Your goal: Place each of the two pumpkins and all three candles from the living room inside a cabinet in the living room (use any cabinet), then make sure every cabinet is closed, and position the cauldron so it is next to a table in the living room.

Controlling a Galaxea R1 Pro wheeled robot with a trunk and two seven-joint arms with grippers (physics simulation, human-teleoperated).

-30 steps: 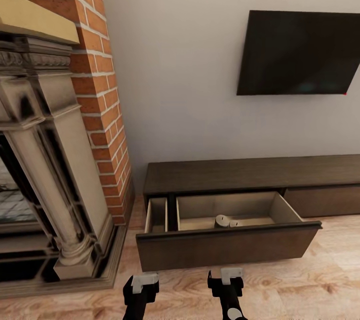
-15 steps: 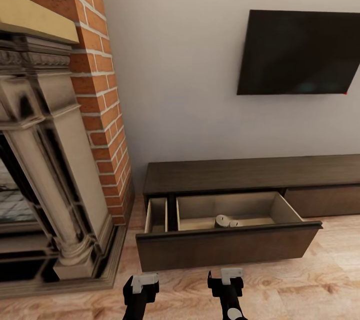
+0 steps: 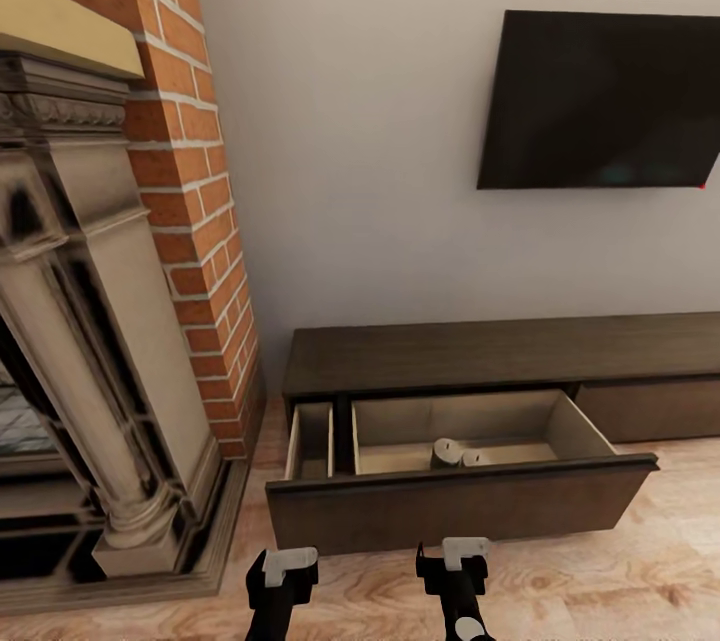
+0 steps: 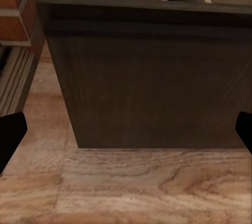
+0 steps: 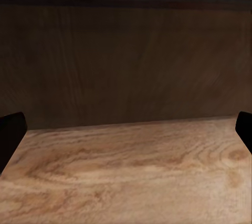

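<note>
The long, low dark-brown wooden TV cabinet stands against the wall beside the brick fireplace, under the wall-mounted black TV. Its wide left drawer is pulled well out over the light wood plank floor, tan interior exposed.

Inside the drawer's larger compartment sits one stout grey-brown candle with a paler flat top, and just beside it, touching or nearly so, a second smaller-looking pale-topped piece that I take for another candle, though it is too small to be sure. The narrow compartment at the drawer's left end looks empty as far as I can see in. No pumpkins can be made out in the drawer.

The left gripper and the right gripper both hang low in front of the drawer face, jaws spread wide, holding nothing.

To my eye the stowing step is part done: with both arms empty, the next move calls for either fetching the remaining items or pushing this drawer front squarely shut.
</note>
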